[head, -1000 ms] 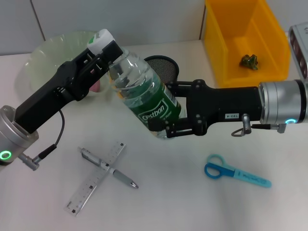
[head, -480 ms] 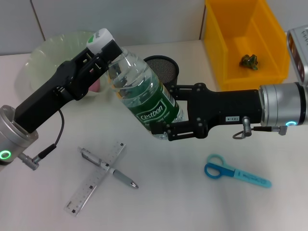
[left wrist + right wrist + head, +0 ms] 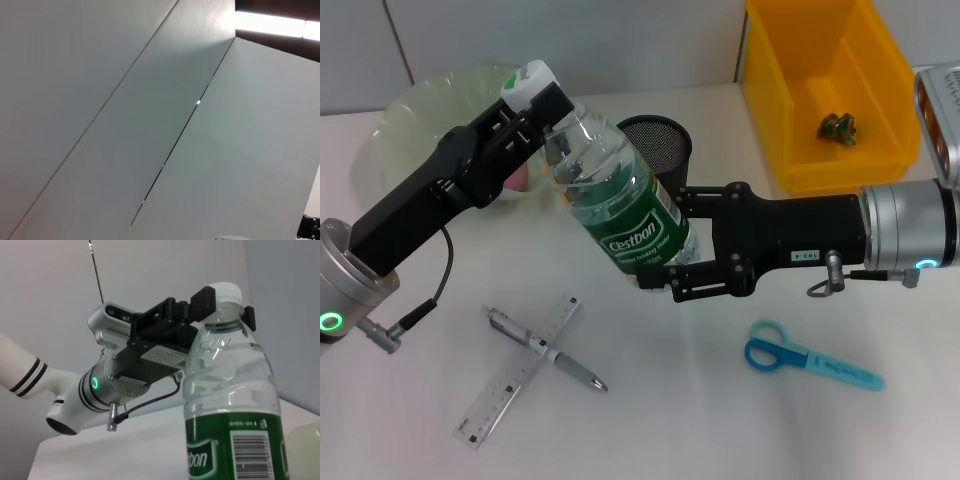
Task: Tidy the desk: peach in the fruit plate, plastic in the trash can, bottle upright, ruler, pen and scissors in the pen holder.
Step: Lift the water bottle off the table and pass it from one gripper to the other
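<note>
Head view shows the bottle (image 3: 620,205) held tilted above the white surface (image 3: 720,420), cap toward the far left. The left gripper (image 3: 535,100) is clamped on its neck just under the white cap; the right gripper (image 3: 665,272) is clamped around its lower end, whose base is hidden behind the fingers. The bottle covers part of the pen holder (image 3: 660,145) behind it. The left arm hides most of the peach (image 3: 521,177), a sliver of pink at the edge of the plate (image 3: 420,110). The trash can (image 3: 830,90) at far right is cut off at the top and holds a small dark crumpled piece. The pen (image 3: 548,350) lies crossed over the ruler (image 3: 520,370) near the front; the scissors (image 3: 810,361) lie apart to the right. The left wrist view shows mostly blank panels. The right wrist view looks up the bottle (image 3: 230,405) to the left gripper (image 3: 222,302) at its cap.
</note>
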`<state>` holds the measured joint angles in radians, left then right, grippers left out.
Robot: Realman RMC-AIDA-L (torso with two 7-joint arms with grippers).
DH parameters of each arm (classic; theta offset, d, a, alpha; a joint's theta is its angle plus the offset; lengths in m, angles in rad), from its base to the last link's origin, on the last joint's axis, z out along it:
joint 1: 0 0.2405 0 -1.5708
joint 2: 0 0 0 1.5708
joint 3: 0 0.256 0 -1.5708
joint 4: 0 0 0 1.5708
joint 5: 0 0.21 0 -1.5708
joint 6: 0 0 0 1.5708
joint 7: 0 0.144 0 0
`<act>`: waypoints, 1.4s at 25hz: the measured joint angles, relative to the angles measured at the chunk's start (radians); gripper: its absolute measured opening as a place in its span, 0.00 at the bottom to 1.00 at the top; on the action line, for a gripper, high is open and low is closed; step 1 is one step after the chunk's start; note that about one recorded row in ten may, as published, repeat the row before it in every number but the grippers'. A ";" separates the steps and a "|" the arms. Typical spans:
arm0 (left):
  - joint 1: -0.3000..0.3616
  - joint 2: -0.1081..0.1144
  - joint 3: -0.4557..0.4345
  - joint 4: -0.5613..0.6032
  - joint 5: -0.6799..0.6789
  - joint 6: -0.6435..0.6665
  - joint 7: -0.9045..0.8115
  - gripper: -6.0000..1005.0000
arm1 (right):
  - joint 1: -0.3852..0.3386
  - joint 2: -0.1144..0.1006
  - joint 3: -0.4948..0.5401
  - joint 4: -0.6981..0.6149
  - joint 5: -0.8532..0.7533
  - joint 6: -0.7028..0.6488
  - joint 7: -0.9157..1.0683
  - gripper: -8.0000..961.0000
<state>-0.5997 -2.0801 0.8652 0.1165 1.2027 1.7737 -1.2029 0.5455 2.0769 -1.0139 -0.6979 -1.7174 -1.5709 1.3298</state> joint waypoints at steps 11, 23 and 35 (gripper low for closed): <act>0.000 0.000 0.000 0.000 -0.006 0.000 -0.001 0.45 | -0.005 -0.001 0.001 0.018 -0.018 0.003 0.001 0.80; 0.000 0.000 -0.001 0.000 -0.013 0.005 -0.001 0.46 | -0.022 -0.002 0.002 0.023 -0.035 0.013 0.002 0.80; 0.001 0.000 -0.002 0.000 -0.023 0.007 0.002 0.46 | -0.054 -0.004 0.002 0.024 -0.035 0.014 0.002 0.70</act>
<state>-0.5988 -2.0801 0.8634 0.1168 1.1798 1.7807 -1.2005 0.4911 2.0732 -1.0119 -0.6742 -1.7520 -1.5570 1.3316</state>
